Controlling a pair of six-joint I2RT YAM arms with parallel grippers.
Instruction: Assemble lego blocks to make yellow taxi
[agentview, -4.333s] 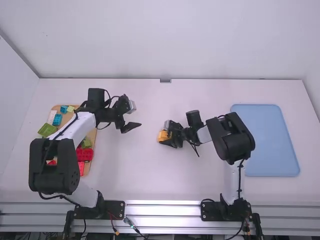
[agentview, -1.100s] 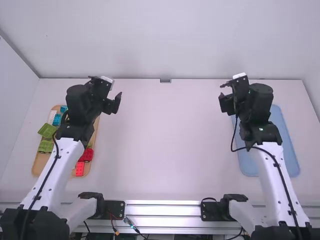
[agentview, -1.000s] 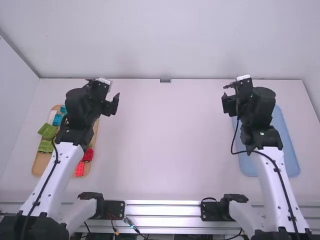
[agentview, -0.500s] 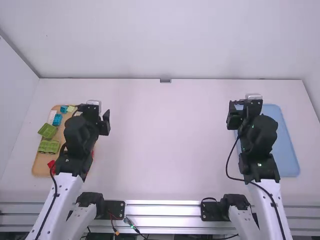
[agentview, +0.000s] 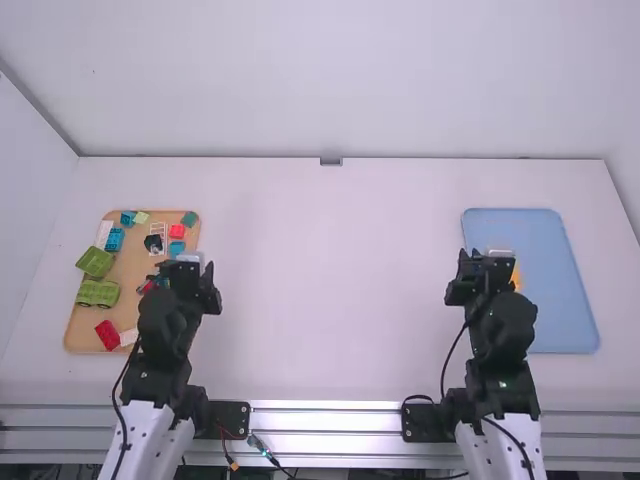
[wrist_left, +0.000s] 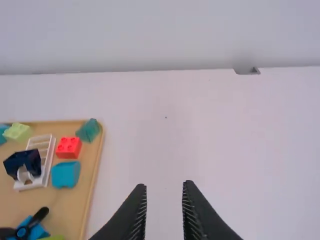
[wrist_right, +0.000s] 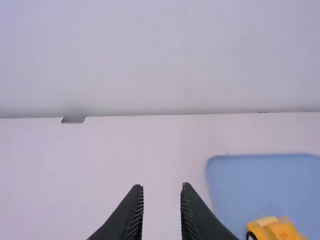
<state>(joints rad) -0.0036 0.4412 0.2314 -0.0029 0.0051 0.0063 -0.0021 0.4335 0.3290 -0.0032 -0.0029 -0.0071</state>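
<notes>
Both left hand (agentview: 185, 266) and right hand (agentview: 486, 262) partly open, empty, with yellow taxi (wrist_right: 280, 231) on blue tray (wrist_right: 255, 185)

The left arm has a smooth white link (agentview: 150, 440) and a bulky, rounded black joint housing (agentview: 165, 325); the right arm matches it, with its own white link (agentview: 510, 445) and black joint housing (agentview: 508, 327). A thin black cable (agentview: 122, 395) runs along the left side of the left arm, another black cable (agentview: 449, 357) along the left side of the right one. Small pale dots mark the black base plates (agentview: 229, 416). The left end effector (agentview: 193, 268) and right end effector (agentview: 486, 264) are matte black, with tapering, wedge-shaped fingers (wrist_left: 137, 210) whose facing edges are finely ridged.
</notes>
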